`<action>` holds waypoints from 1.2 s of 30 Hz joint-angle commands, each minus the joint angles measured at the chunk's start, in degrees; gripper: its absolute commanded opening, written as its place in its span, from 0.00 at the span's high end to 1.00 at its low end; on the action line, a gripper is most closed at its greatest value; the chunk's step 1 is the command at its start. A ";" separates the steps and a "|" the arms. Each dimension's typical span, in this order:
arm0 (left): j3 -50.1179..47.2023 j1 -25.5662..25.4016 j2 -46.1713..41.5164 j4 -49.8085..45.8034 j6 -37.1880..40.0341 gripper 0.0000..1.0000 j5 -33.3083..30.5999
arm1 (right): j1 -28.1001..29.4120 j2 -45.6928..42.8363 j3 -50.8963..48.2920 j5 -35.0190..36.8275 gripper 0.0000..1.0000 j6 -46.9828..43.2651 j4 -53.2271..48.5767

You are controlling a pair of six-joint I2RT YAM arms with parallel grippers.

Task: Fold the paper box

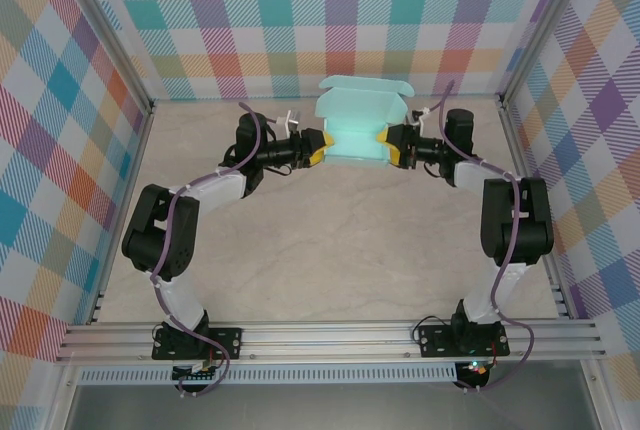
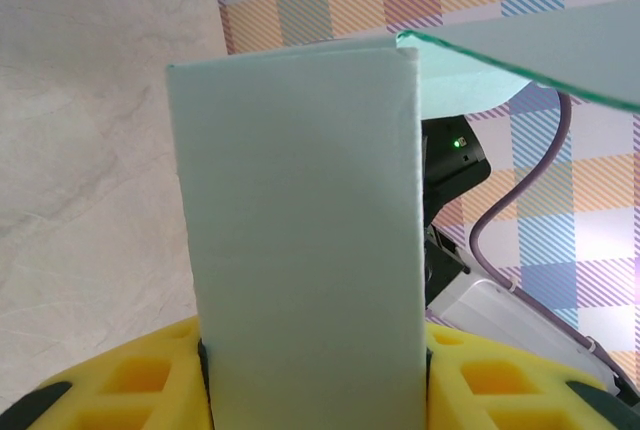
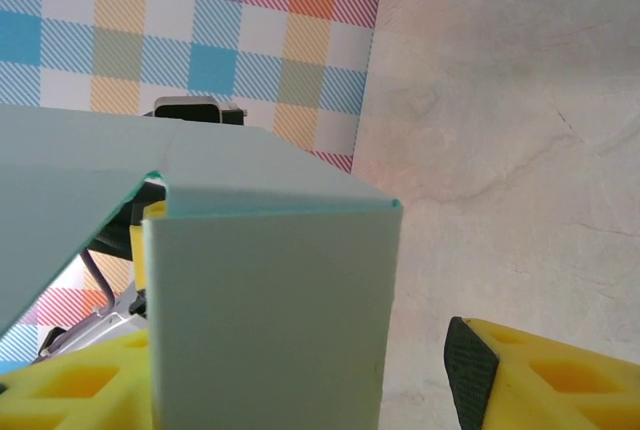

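Top external — paper box (image 1: 358, 125), bare table (image 1: 330, 240)

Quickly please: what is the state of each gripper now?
Left gripper: closed on a wall of the paper box.
Right gripper: open, with a gap beside the box wall.

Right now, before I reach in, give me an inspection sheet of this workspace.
Surface: pale marbled table.
Job's things: box, partly folded, lid flap up, between the two grippers at the far centre.
Clutter: nothing seen.
Grippers: left gripper shut on the box's end wall; right gripper open, one finger apart from the box.
Cables: purple cables run along both arms, off the box.
Surroundings: checked walls, metal frame.
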 commanded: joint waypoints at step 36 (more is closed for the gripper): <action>3.05 -3.20 1.24 -6.88 7.02 0.78 1.87 | 2.70 -0.77 5.90 -2.97 0.63 -11.87 -16.16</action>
